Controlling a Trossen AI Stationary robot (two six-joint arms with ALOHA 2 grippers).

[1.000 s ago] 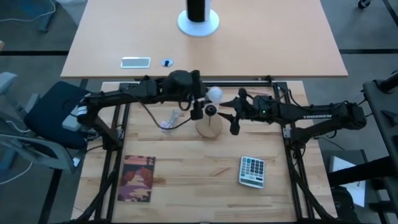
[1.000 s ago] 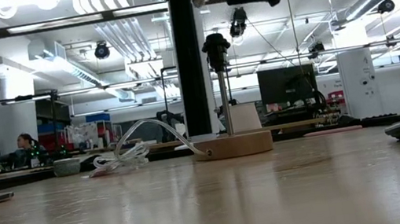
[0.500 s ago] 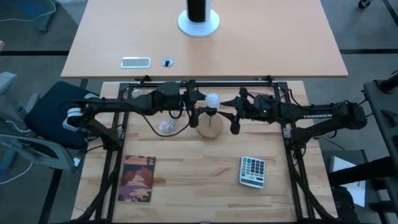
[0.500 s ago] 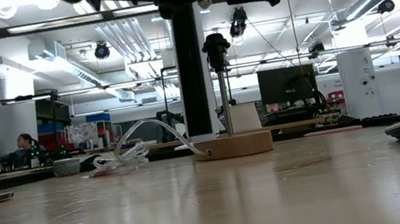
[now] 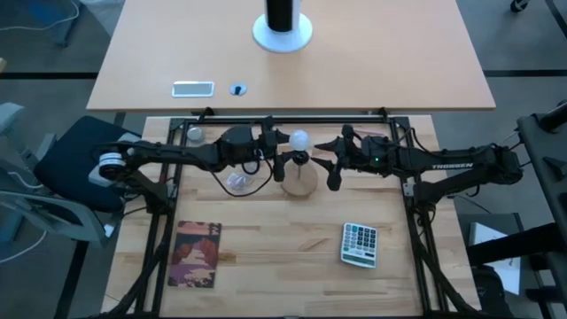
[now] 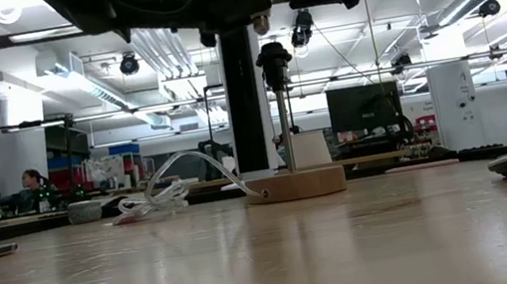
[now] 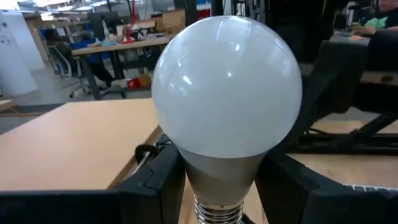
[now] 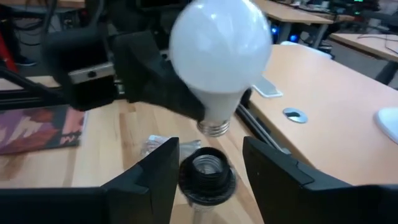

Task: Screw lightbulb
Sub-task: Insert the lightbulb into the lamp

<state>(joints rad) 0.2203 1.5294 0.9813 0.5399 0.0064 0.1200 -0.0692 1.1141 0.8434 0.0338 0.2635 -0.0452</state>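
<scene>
The frosted-white lightbulb (image 5: pixel 299 139) (image 8: pixel 221 43) hangs with its silvery screw base down, slightly tilted, just above the black socket (image 8: pixel 202 171) (image 6: pixel 273 58). The socket stands on a thin post on a round wooden base (image 5: pixel 299 183). My left gripper (image 7: pixel 224 186) reaches in level from the table's left and is shut on the bulb. My right gripper (image 8: pixel 211 168) comes from the right, open, with one finger on either side of the socket. One finger lies close against the socket; whether it touches, I cannot tell. My left gripper pinches the bulb's grey neck (image 7: pixel 219 171), between the white globe and the screw thread, between its two fingers. The fingers come level from the table's left. The bulb is lifted clear, nearly upright, globe up and thread (image 8: pixel 214 127) down over the socket.
A coiled clear cord (image 5: pixel 237 180) lies left of the wooden base. A calculator (image 5: pixel 359 244) sits at the near right and a reddish booklet (image 5: pixel 197 254) at the near left. A small grey bowl (image 5: pixel 195 135) rests at the far left. Black frame rails border the table.
My left gripper has sunk and tipped to level, bringing the bulb down until its globe shows in the low view just above the socket. Its hold on the bulb has stayed the same.
</scene>
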